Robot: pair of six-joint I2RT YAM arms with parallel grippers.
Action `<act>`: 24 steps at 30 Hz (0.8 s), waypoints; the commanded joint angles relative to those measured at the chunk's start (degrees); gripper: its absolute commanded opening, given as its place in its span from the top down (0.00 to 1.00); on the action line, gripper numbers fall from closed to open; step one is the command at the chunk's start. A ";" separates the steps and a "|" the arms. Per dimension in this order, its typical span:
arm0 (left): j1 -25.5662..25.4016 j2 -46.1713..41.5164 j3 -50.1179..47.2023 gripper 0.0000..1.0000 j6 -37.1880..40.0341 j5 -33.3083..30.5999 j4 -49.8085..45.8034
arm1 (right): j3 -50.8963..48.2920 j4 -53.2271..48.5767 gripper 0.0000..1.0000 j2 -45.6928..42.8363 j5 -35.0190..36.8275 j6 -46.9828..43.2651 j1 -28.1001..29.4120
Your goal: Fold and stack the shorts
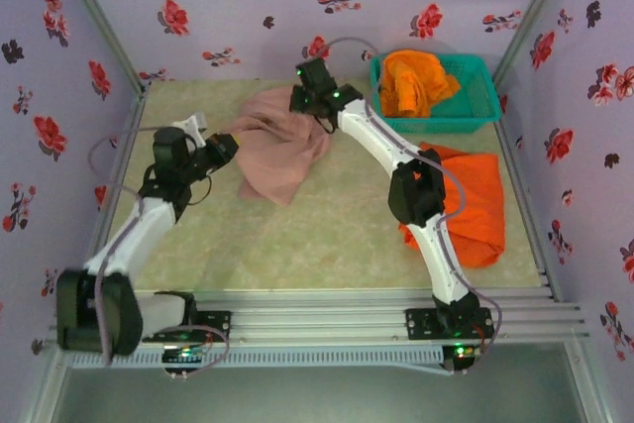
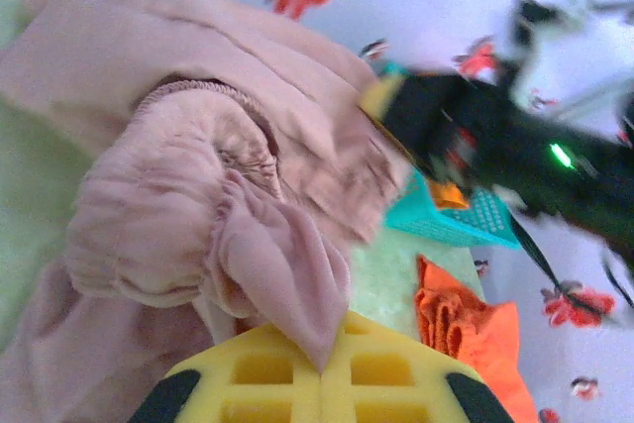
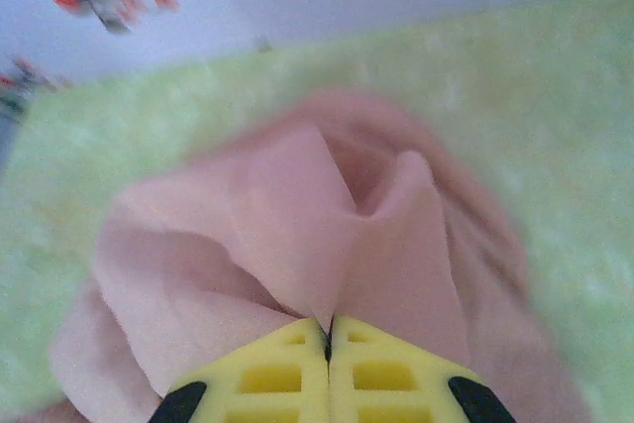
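The left arm (image 1: 149,215) rises from its base, wrist turned right toward the pink-beige shorts (image 1: 282,151); the right arm (image 1: 381,141) stretches diagonally to their far edge. The shorts hang crumpled between the two arms, bunched into soft folds. The left end effector (image 2: 322,369) and the right end effector (image 3: 329,329) are each clamped on pink cloth — fingertips pressed together.
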 commanded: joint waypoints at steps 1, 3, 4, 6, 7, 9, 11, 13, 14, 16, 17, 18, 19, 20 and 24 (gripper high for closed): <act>-5.63 -7.11 2.91 1.00 13.48 -4.22 -9.15 | 12.52 -1.85 1.00 2.95 -4.82 0.25 -2.57; -10.90 -9.37 4.21 1.00 17.81 -5.82 -11.58 | 15.64 -0.31 1.00 3.62 -7.01 1.31 -4.34; -14.16 -9.77 4.64 1.00 19.69 -6.57 -12.09 | 16.02 0.66 1.00 3.46 -8.47 2.02 -5.30; -20.88 -9.02 4.40 1.00 22.21 -8.01 -11.66 | 16.02 1.39 0.90 3.11 -11.60 2.29 -7.12; -24.57 -7.89 4.02 1.00 23.46 -8.94 -11.07 | 15.99 0.69 0.85 3.02 -12.68 2.02 -7.88; -31.27 -4.58 3.43 0.97 26.00 -11.36 -10.13 | 16.03 -1.64 0.72 2.69 -14.09 0.85 -8.99; -37.49 -0.31 3.23 0.82 28.50 -13.74 -9.52 | 15.96 -5.49 0.54 2.03 -15.36 -1.28 -10.18; -42.88 5.11 4.03 0.64 30.15 -15.12 -8.75 | 15.61 -9.76 0.45 0.62 -16.03 -4.03 -10.85; -44.46 7.57 4.68 0.48 30.16 -15.17 -8.37 | 15.42 -11.24 0.43 -0.04 -16.02 -5.01 -10.87; -46.79 10.75 6.53 0.22 29.72 -15.17 -7.75 | 12.90 -14.18 0.40 -2.99 -16.33 -7.41 -10.75; -47.04 11.10 7.06 0.17 29.20 -15.17 -7.39 | 10.40 -14.63 0.39 -4.62 -16.42 -8.16 -10.64; -46.91 10.73 7.36 0.12 28.19 -15.72 -6.59 | 6.58 -14.57 0.39 -7.48 -15.98 -8.73 -10.38; -46.41 9.45 7.45 0.06 27.50 -16.62 -5.89 | 1.66 -13.76 0.39 -10.67 -15.25 -9.29 -10.11; -45.59 8.05 7.37 0.02 26.87 -16.90 -5.41 | -3.34 -12.45 0.38 -13.71 -14.38 -9.65 -9.80; -38.01 0.68 6.12 0.01 21.29 -16.72 -6.82 | -28.00 -3.88 0.37 -28.27 -10.07 -7.81 -8.95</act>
